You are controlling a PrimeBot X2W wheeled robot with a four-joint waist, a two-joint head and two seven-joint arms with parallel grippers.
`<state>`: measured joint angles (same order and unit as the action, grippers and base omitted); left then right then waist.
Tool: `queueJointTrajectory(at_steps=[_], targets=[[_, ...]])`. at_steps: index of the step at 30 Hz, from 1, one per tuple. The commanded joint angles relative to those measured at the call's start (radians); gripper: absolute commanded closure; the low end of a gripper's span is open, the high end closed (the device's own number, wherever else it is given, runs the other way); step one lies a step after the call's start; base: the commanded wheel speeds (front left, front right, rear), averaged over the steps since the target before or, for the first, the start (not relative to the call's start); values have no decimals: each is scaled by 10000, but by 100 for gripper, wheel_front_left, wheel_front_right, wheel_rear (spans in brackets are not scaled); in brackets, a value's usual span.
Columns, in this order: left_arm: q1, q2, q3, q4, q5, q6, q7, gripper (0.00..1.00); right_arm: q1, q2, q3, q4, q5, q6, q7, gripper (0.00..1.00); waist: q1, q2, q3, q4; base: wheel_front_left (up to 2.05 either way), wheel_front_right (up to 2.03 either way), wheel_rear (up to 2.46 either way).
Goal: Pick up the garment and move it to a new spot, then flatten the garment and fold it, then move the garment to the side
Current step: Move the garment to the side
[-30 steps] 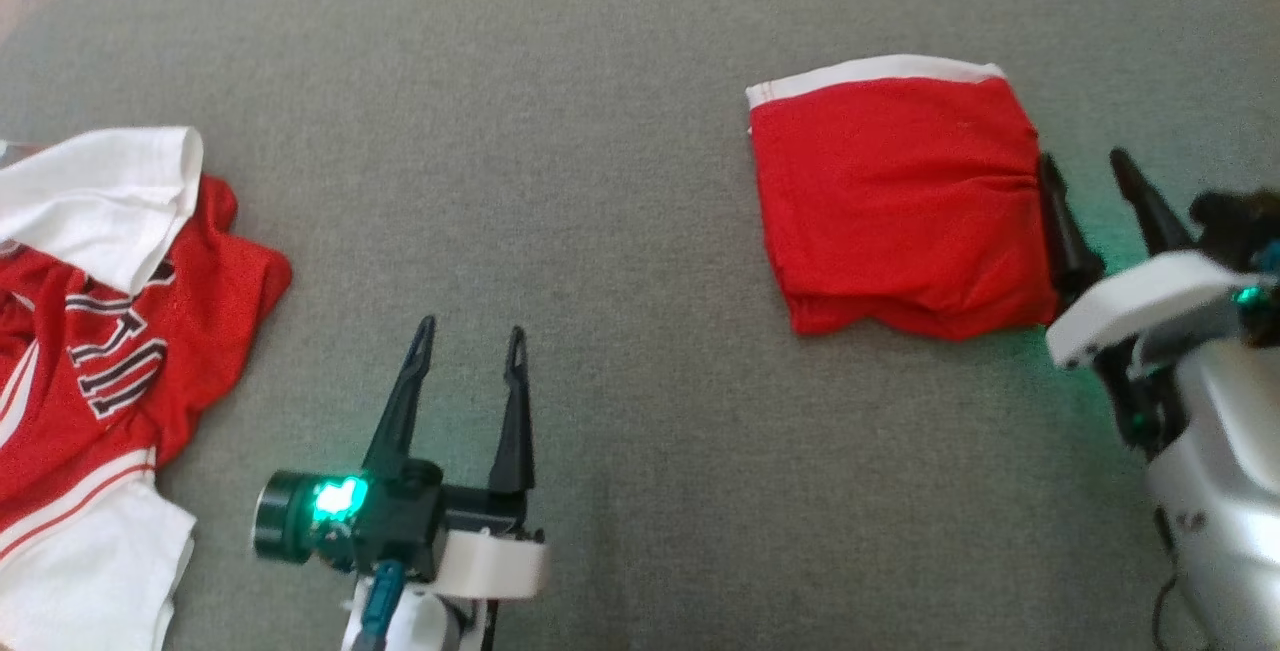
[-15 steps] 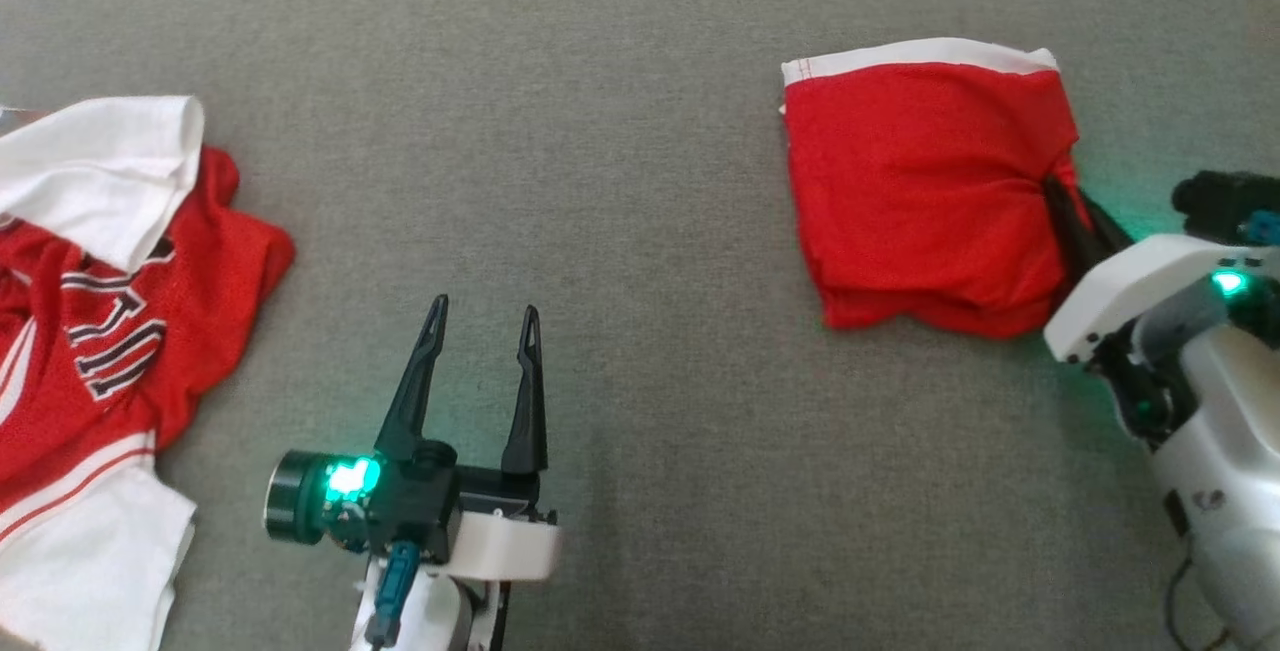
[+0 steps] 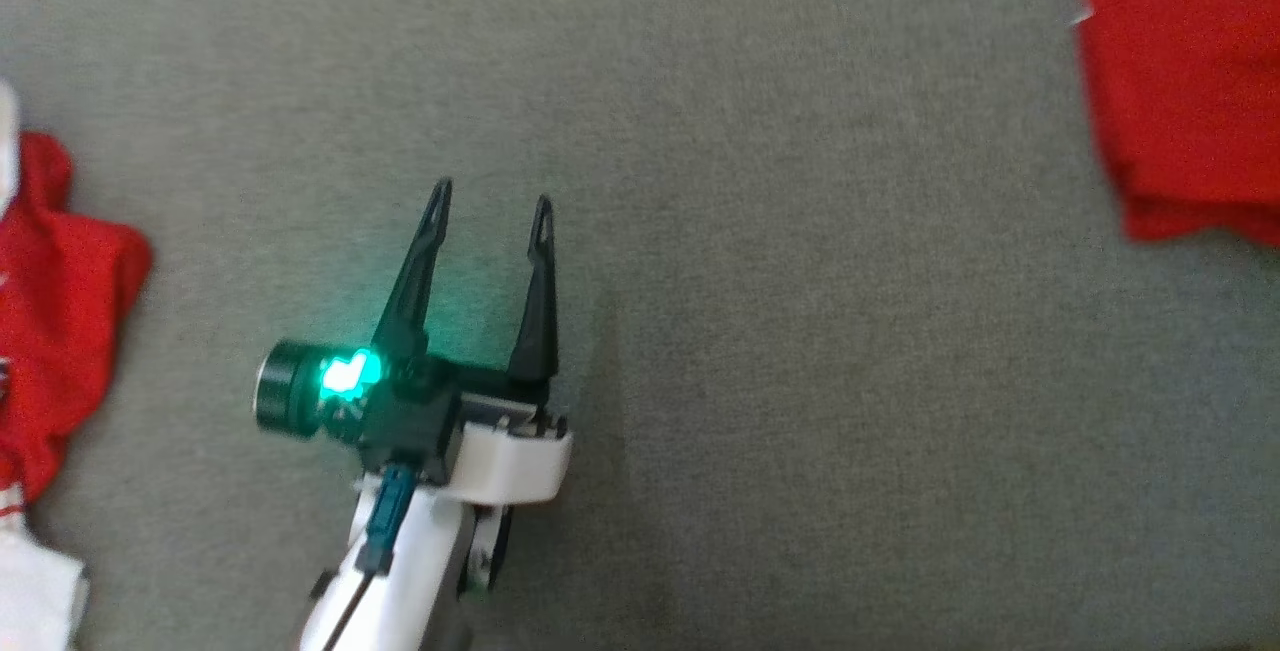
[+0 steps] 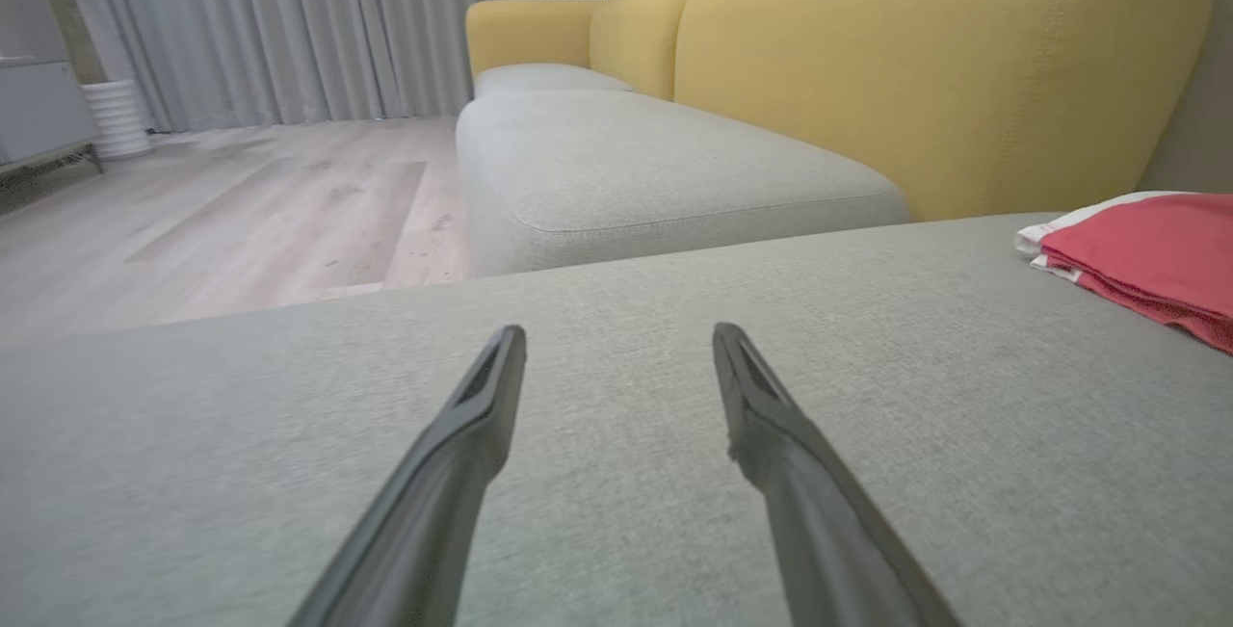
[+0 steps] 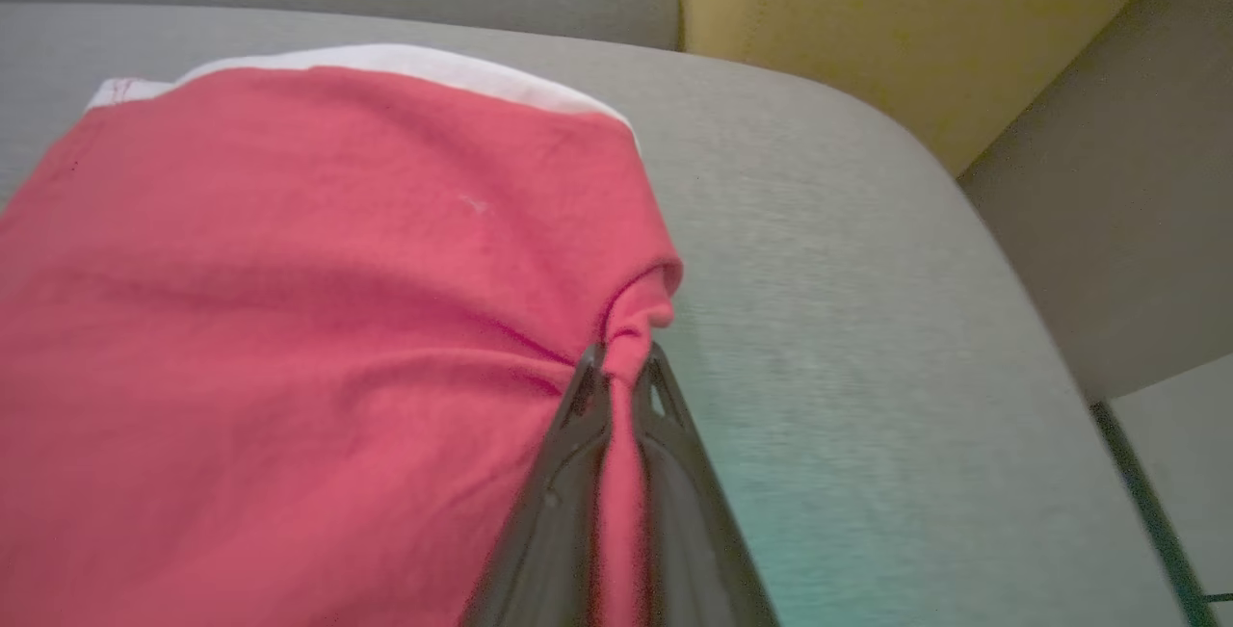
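Grey cushion [image 3: 800, 381]: the folded garment [image 5: 289, 271] lies near its right end, one edge bunched in the clenched right gripper [image 5: 622, 362]. Soft and light, it likely unfolds unless gripped through every layer. The left gripper [image 3: 491, 194] gapes, empty.

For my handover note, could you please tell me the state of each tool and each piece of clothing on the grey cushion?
Folded red garment: folded, lying on the cushion, one edge pinched.
Right tool: shut on that garment's edge.
Left tool: open, holding nothing.
Red and white clothes: rumpled, unfolded, untouched.
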<state>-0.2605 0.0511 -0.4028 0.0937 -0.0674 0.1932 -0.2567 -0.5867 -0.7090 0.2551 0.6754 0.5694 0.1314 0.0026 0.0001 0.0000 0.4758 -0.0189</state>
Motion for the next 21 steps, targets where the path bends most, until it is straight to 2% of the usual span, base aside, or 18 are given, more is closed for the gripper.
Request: queueJointTrajectory(at_steps=[1, 5, 9, 10, 11, 12, 13, 17, 21], targets=[[-338, -9, 121, -303, 91, -41, -51, 0, 16, -660, -226, -269, -62, -7, 54, 100, -1, 0, 812, -417, 0, 0, 0], [-1131, -9, -100, -264, 382, -241, -51, 0, -63, -1580, -1108, -214, -391, -7, -133, 100, -1, 0, 1524, -501, 0, 0, 0], [-1670, -9, -112, -254, 554, -282, -51, 0, -207, -2035, -1834, -202, -934, -7, -341, 100, -1, 0, 1942, -516, 0, 0, 0], [-1820, -9, -99, -252, 581, -288, -51, 0, -269, -2109, -2115, -207, -1167, -7, -458, 93, -1, 0, 2036, -507, 0, 0, 0], [-1942, -9, -88, -249, 599, -289, -51, 0, -300, -2119, -2339, -222, -1386, -7, -532, 80, -1, 0, 2111, -494, 0, 0, 0], [-2037, -9, -79, -228, 605, -294, -51, 0, -323, -2062, -2567, -207, -1547, -7, -534, 9, -1, 0, 2149, -478, 0, 0, 0], [-2109, -9, -72, -207, 600, -293, -51, 0, -372, -1993, -2813, -216, -1772, -7, -621, 0, -1, 0, 2173, -458, 0, 0, 0], [-2237, -9, -153, -185, 445, -209, -51, 0, -322, -1678, -3511, -396, -3092, -7, -1121, 0, -1, 0, 2069, -277, 0, 0, 0], [-2050, -9, -289, -155, 207, -73, -51, 0, -20, -782, -3916, -854, -4245, -7, -1533, 0, -1, 0, 1619, -4, 0, 0, 0]])
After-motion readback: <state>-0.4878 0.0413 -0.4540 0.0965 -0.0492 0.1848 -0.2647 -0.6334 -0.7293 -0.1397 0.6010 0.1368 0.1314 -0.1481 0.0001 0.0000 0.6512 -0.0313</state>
